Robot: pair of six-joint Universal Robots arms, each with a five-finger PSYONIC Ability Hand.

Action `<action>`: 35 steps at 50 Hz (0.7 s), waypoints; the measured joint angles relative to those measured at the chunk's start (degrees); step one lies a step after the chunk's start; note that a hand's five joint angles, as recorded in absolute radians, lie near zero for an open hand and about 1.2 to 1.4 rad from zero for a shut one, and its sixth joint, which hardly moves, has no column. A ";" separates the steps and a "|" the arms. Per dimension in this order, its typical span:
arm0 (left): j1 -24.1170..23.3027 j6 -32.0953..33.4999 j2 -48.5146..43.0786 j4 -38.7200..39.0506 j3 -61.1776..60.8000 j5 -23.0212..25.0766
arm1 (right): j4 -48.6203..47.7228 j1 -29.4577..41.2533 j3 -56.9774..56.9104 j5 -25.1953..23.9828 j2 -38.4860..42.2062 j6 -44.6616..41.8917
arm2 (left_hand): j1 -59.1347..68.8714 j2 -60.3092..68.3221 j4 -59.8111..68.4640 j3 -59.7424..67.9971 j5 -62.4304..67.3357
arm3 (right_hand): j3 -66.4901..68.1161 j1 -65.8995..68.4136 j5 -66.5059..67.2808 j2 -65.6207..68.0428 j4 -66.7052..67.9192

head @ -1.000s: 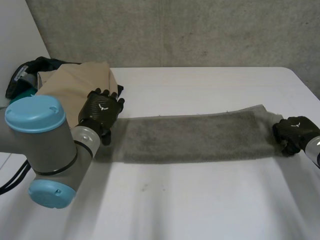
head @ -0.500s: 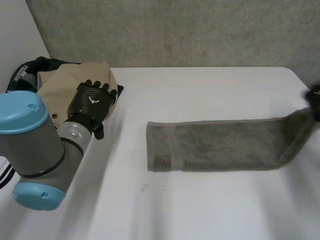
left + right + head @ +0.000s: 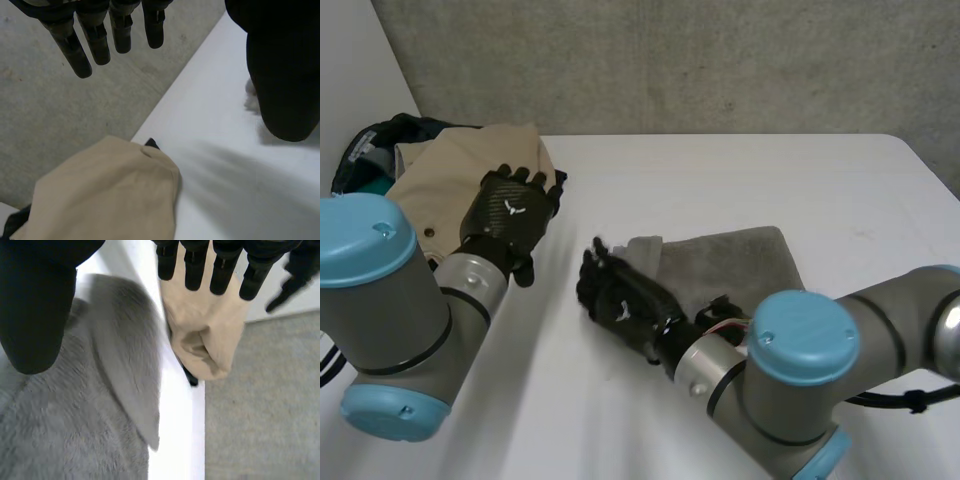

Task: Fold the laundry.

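Note:
A grey towel (image 3: 730, 262) lies doubled over on the white table (image 3: 770, 170), right of the middle. My right hand (image 3: 620, 300) hovers over the towel's left edge, open. In the right wrist view its fingers (image 3: 195, 265) are straight, and a loose flap of the towel (image 3: 125, 370) hangs free below them, held by nothing. My left hand (image 3: 510, 215) is raised beside a beige garment (image 3: 460, 175) at the table's far left. It is open too, with straight fingers (image 3: 100, 30) and the thumb (image 3: 282, 75) held apart.
The beige garment (image 3: 110, 195) lies heaped at the table's back left corner with dark clothing (image 3: 380, 140) behind it. Past the right hand's fingertips the beige garment (image 3: 205, 335) lies at the table's edge, with grey floor beyond it.
My right hand carried the towel's right end across to the left, doubling the towel over, then opened and let go. My left hand stayed raised by the beige garment.

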 measured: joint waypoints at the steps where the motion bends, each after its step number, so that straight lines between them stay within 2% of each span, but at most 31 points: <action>1: -0.20 0.00 0.00 0.23 0.53 0.00 | 0.24 -0.94 0.45 0.39 -1.62 2.77 | 0.00 0.00 0.00 0.00 0.00 | -0.35 -0.05 -0.10 -0.19 -0.43; 4: -0.88 -0.04 -0.04 0.80 2.09 -0.01 | 1.01 -3.43 1.29 1.30 -5.47 9.90 | 0.00 0.00 0.00 0.00 0.00 | -0.60 -0.05 -0.11 -0.21 -0.81; 9: -5.16 -0.26 -1.33 1.47 6.79 0.02 | 9.86 -12.64 1.97 3.71 -13.50 35.82 | 0.00 0.00 0.00 0.00 0.00 | -0.60 -0.05 -0.11 -0.21 -0.81; 13: -10.01 -1.27 -5.11 1.53 11.35 0.07 | 18.31 -19.33 2.29 4.31 -14.82 45.21 | 0.00 0.00 0.00 0.00 0.00 | -0.60 -0.05 -0.11 -0.21 -0.81; 17: -13.93 -3.04 -10.77 1.49 16.41 0.02 | 23.15 -23.94 3.57 4.39 -13.87 46.41 | 0.00 0.00 0.00 0.00 0.00 | -0.60 -0.05 -0.11 -0.21 -0.81; 22: -15.90 -4.53 -18.33 1.25 22.12 -0.19 | 23.88 -27.19 5.94 4.93 -11.01 41.59 | 0.00 0.00 0.00 0.00 0.00 | -0.46 -0.04 -0.03 -0.06 -0.67; 24: -16.11 -4.79 -21.00 1.15 24.06 -0.28 | 23.17 -28.22 6.81 5.26 -9.99 39.29 | 0.00 0.00 0.00 0.00 0.00 | -0.42 0.01 0.11 -0.02 -0.62; 28: -15.93 -4.83 -26.15 0.93 27.45 -0.41 | 19.92 -29.80 8.58 5.86 -8.80 35.91 | 0.00 0.00 0.00 0.00 0.00 | 11.80 11.86 11.99 12.22 11.59; 35: -14.42 -4.31 -31.82 0.52 30.45 -1.62 | 15.33 -30.44 10.47 6.05 -8.56 34.53 | 0.00 0.00 0.00 0.00 0.00 | 18.49 18.70 18.65 18.90 18.55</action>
